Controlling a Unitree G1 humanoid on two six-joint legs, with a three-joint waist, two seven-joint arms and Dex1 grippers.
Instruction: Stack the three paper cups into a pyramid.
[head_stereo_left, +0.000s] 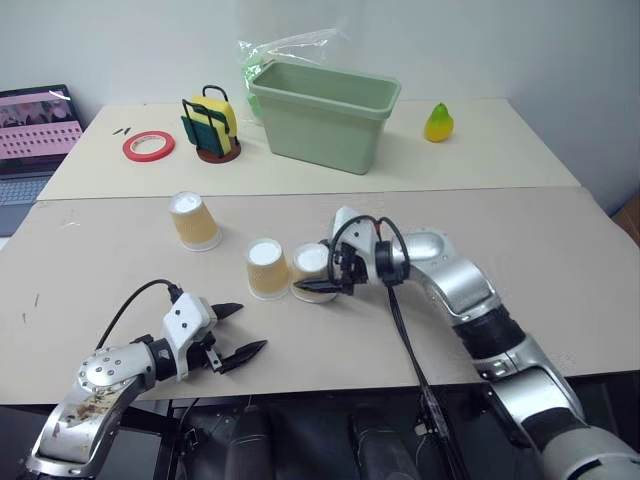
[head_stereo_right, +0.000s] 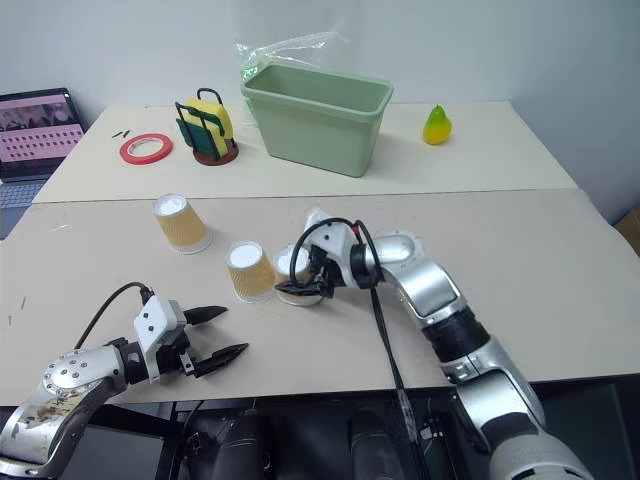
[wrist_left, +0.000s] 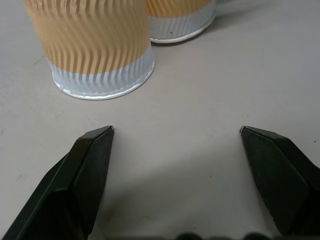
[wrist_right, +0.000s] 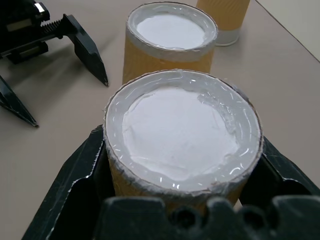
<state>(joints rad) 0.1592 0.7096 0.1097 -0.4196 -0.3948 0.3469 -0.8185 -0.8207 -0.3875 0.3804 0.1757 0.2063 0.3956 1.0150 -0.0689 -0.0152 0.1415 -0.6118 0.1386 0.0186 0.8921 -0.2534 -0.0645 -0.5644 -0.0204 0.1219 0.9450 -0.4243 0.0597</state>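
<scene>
Kraft-brown ribbed paper, white bases up: all three cups stand inverted on the beige table (head_stereo_left: 560, 250). Cup A (head_stereo_left: 313, 272) sits at frame centre, just beside cup B (head_stereo_left: 266, 268) to its left; whether their rims touch I cannot tell. Cup C (head_stereo_left: 194, 220) stands apart, further up and left in the frame.

The right gripper (head_stereo_left: 338, 272) is closed around cup A, one black finger on each side of its wall, as the right wrist view shows clearly. The cup's rim looks to be on or close to the table; I cannot tell which.

The left gripper (head_stereo_left: 240, 330) hovers at lower left of the frame, jaws spread wide, nothing between them, pointing toward cup B.

Progress, as I judge it: no cup rests on another yet. A and B side by side look like the base row, or nearly so. Remaining: let go of A once it is set against B, then fetch C and place it on top across the two bases. Roughly a third done.

Background, upper frame: green tub (head_stereo_left: 322, 113), red tape roll (head_stereo_left: 148, 146), sponge rack (head_stereo_left: 211, 125), toy pear (head_stereo_left: 438, 123), laptop (head_stereo_left: 35, 125) at the left edge.
</scene>
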